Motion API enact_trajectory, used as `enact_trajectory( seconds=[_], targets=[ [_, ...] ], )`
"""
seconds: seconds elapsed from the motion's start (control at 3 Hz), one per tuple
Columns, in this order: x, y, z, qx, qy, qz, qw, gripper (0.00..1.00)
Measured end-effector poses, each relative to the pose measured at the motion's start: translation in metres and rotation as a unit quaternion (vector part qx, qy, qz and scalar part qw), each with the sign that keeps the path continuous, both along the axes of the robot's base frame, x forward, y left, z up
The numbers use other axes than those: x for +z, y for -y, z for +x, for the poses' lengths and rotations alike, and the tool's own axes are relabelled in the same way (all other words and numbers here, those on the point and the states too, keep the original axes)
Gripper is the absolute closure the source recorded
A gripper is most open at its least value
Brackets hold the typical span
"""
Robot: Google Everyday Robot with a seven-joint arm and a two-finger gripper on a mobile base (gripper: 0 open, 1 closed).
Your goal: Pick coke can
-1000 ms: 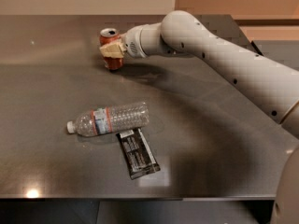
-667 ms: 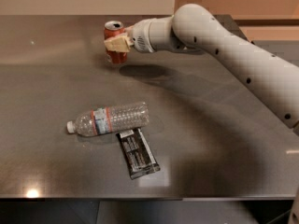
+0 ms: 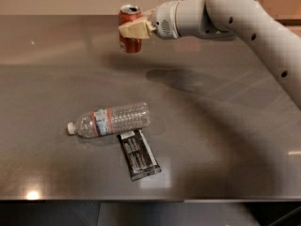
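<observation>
The coke can [image 3: 129, 42] is red with a silver top and stands upright in the air above the far part of the dark table [image 3: 221, 140]. My gripper [image 3: 134, 29] reaches in from the right on a white arm and is shut on the can's middle, with a beige finger [image 3: 136, 30] across its front. The can's shadow lies on the table below and to the right of it.
A clear plastic water bottle [image 3: 110, 120] lies on its side near the table's middle front. A dark snack packet [image 3: 138, 154] lies flat just below it, touching it. The table's front edge runs along the bottom of the view.
The gripper has lifted the coke can off the table and carried it up and slightly right. The bottle and packet have not moved.
</observation>
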State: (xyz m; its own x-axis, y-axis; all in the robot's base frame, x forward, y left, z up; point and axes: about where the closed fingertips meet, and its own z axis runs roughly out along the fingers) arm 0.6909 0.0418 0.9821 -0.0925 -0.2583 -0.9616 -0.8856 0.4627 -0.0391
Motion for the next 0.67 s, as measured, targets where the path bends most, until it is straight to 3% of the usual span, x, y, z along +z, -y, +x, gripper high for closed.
enact_trajectory(
  seconds=[0.33, 0.67],
  targets=[
    [0.017, 0.023, -0.010, 0.011, 0.003, -0.006, 0.9999, 1.00],
    [0.052, 0.065, -0.035, 0.031, 0.030, -0.014, 0.9990, 1.00]
  ],
)
